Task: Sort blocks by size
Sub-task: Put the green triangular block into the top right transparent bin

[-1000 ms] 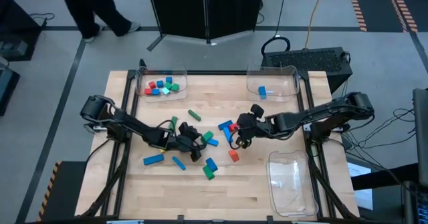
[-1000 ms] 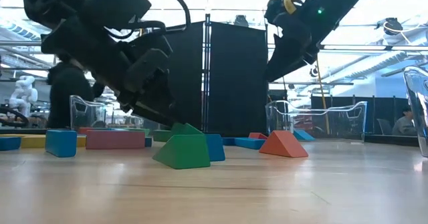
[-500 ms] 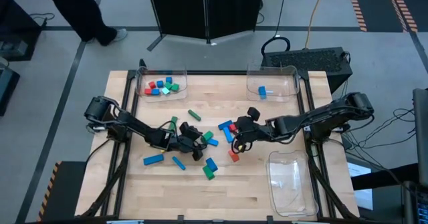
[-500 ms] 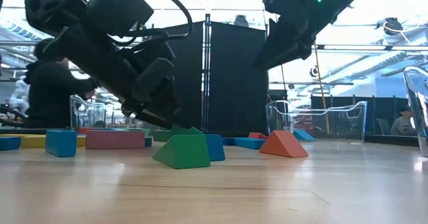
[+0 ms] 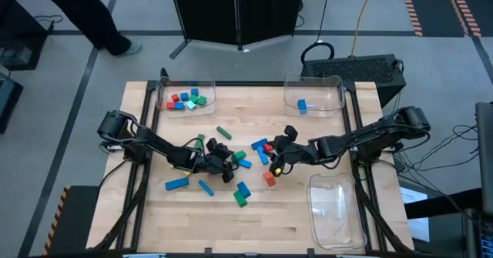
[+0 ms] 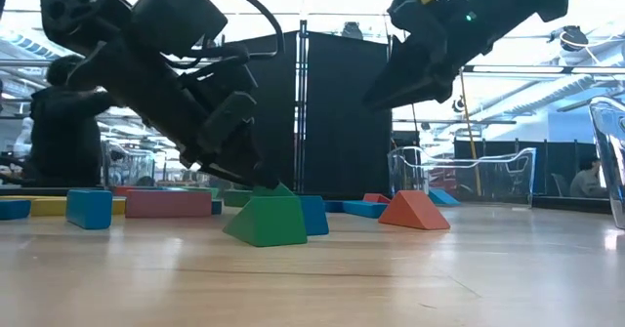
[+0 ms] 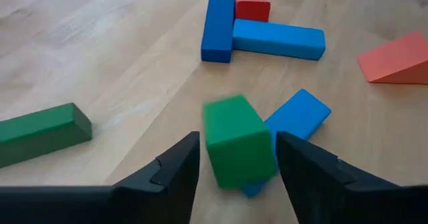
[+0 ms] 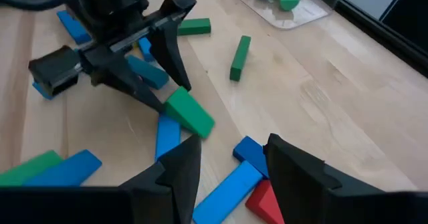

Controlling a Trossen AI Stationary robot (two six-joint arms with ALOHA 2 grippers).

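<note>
Green wedge (image 6: pixel 266 221): nearest in the low view, flat on the wooden table (image 5: pixel 293 219), a blue block touching behind it
Orange wedge (image 6: pixel 414 211): a little farther back, on the table, apart from the green wedge
Left gripper (image 7: pixel 235 162): low over mid-table; its two dark fingers (image 7: pixel 175 167) stand on either side of a green block (image 7: pixel 239 140), but whether they clamp it cannot be told
Green block: between the left fingers, tilted, its lower end on a blue block (image 7: pixel 301 113)
Right gripper (image 8: pixel 227 158): raised above the table just beside the left one, fingers parted, nothing between them
Blue bars and red block (image 7: pixel 251 6): clustered beyond the green block, touching each other
Green bar (image 5: pixel 223 132): alone, toward the far trays
Far-left tray (image 5: pixel 163 102): holds small red, green and blue blocks
Far-right tray (image 5: pixel 335 104): holds one blue block (image 5: pixel 302 105)
Person (image 6: pixel 63 142): standing beyond the table
</note>
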